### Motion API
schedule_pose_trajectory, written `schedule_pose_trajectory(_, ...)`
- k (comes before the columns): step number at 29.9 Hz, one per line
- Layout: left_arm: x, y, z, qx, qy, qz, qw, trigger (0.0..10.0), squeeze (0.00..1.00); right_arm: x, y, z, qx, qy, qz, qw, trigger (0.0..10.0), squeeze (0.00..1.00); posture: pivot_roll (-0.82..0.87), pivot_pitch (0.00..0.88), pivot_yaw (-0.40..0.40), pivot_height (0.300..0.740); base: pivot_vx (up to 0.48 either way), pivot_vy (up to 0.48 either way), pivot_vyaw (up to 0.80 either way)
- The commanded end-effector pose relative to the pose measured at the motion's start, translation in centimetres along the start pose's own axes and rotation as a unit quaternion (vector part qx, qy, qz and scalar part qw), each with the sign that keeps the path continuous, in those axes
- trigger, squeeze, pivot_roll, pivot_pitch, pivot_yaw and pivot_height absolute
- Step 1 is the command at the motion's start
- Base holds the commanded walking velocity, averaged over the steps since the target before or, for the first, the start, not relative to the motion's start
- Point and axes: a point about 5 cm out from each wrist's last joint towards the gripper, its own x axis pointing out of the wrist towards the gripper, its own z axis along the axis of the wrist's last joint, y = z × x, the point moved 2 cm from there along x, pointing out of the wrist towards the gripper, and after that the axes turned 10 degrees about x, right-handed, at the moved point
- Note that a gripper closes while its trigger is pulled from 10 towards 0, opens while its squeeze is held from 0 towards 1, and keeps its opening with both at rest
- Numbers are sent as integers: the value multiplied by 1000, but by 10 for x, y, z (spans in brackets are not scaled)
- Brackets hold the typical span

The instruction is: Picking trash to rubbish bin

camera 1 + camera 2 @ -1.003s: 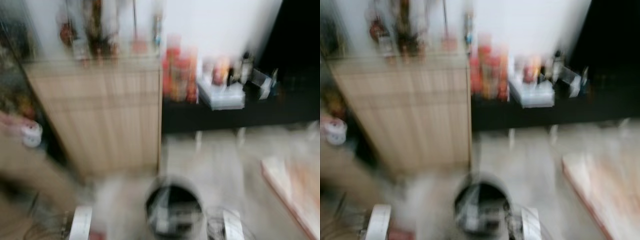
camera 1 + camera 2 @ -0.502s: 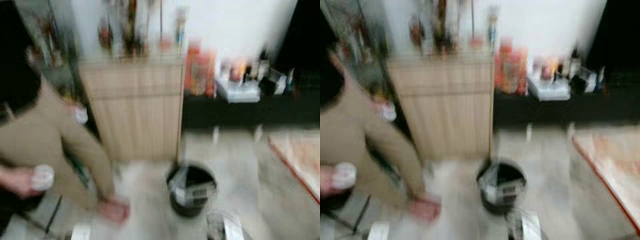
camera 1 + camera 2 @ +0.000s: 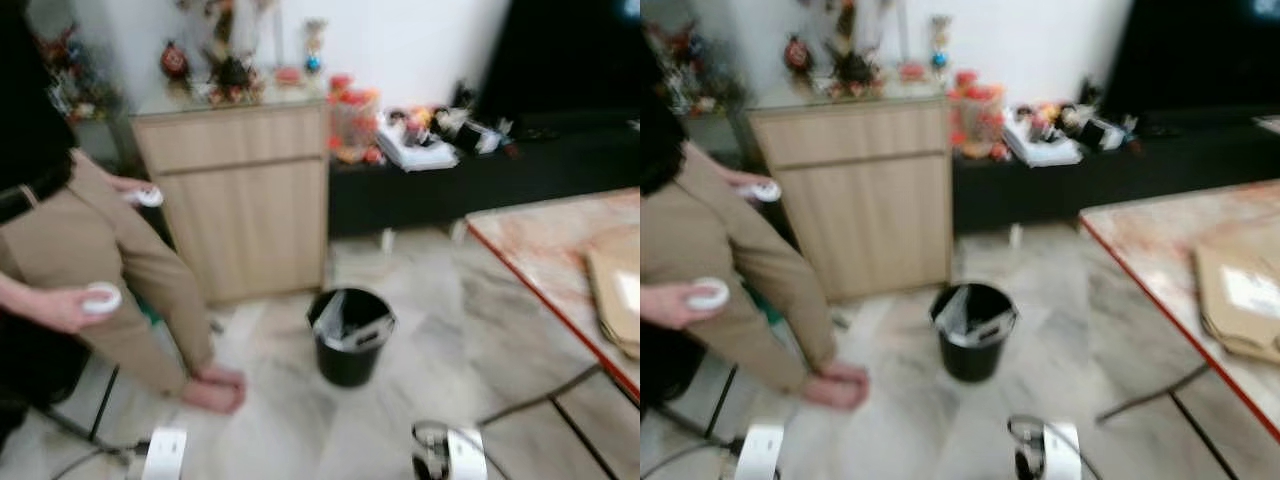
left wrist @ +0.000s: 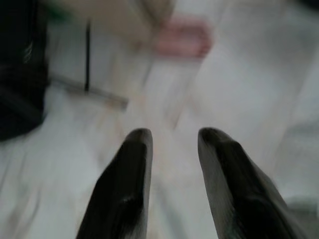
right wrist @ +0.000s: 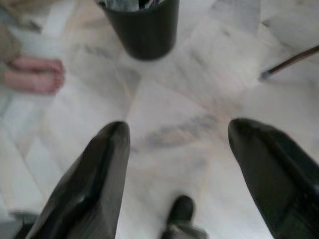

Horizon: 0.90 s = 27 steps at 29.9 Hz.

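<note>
We see a black rubbish bin point(image 3: 348, 335) standing on the marble floor point(image 3: 450, 340) before a wooden cabinet point(image 3: 240, 195), with pale trash inside it, too blurred to identify. A person in tan trousers point(image 3: 120, 270) is cut off at the left edge, each hand holding a white round object point(image 3: 102, 297). Left gripper point(image 4: 172, 144) hangs over bare floor, fingers apart, empty. Right gripper point(image 5: 177, 144) fingers spread wide, empty, near the bin. A red-edged table point(image 3: 560, 260) is cropped on the right.

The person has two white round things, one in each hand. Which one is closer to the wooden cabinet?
The white controller in the hand held in front of the hip, right beside the wooden cabinet. The other controller sits lower, in the other hand, farther from it.
</note>
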Motion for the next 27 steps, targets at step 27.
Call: schedule_pose_trajectory(27,-29,6,211,-54,-386,55,919,10000,0,-6,123,201,-105,-339,166,920,10000,0,103,6,-20,740,0,0,0)
